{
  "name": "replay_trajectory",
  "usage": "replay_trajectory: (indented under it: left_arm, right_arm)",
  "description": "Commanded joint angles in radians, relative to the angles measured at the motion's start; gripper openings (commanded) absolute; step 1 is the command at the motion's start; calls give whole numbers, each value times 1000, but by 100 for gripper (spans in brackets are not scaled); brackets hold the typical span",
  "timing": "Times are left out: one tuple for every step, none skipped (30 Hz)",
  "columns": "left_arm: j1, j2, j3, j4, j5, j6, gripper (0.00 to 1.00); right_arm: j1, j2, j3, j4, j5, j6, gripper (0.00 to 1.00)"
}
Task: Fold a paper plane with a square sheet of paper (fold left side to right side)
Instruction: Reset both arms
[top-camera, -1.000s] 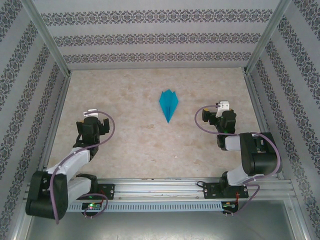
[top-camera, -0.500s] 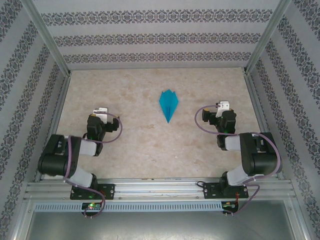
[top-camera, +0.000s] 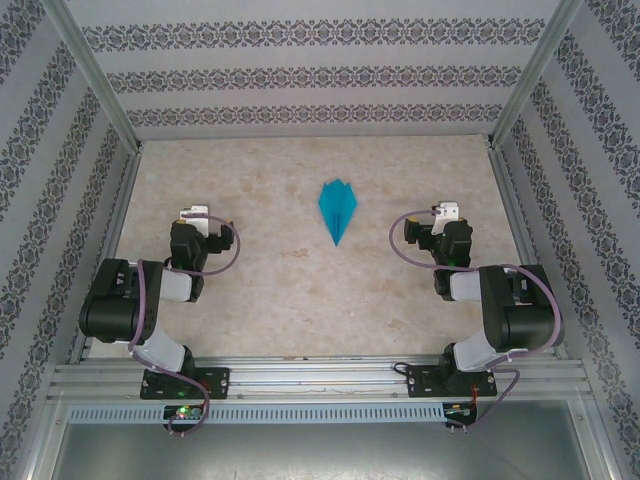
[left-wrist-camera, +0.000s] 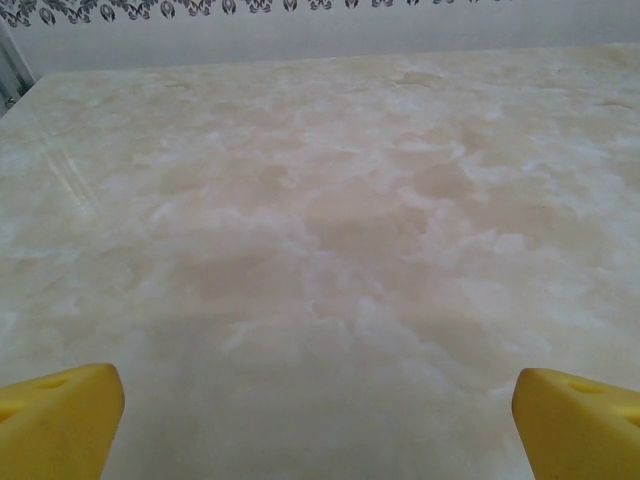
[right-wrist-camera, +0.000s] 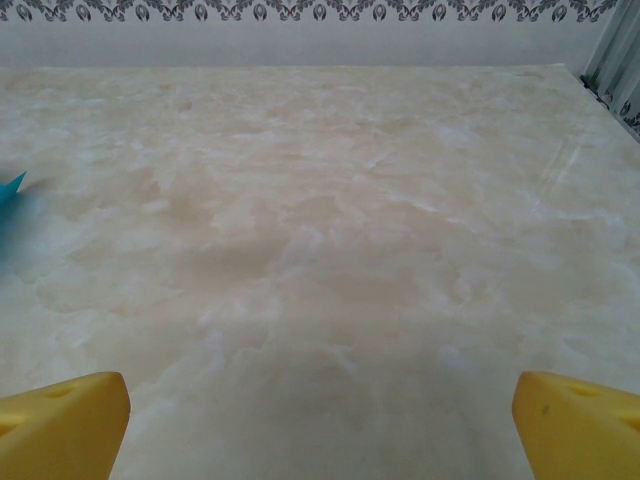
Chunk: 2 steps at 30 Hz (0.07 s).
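Tabletop (right-wrist-camera: 330, 250), paper plane (right-wrist-camera: 8, 190) wholly in frame

Thing: plane (top-camera: 337, 208), teal-blue paper folded into a narrow dart.
Shape: one sharp tip, a wider jagged tail, and a darker centre crease running its length.
Pose: flat, with the tip towards the near edge and the tail towards the far wall.
Place: on the tabletop (top-camera: 300, 285), about mid-width and in the farther half, untouched.
Right wrist view: one teal corner (right-wrist-camera: 10, 187) shows at the left edge.

Left claw (top-camera: 193, 213) edged forward, its arm (top-camera: 125, 305) folding.
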Motion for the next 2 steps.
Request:
replay_trajectory:
  left_arm:
    - [9, -1, 6, -5, 3, -17, 100]
    - [9, -2, 5, -4, 4, -17, 100]
  right_arm:
    - [4, -5, 14, 29, 10, 10, 98]
    - [4, -6, 14, 29, 12, 10, 98]
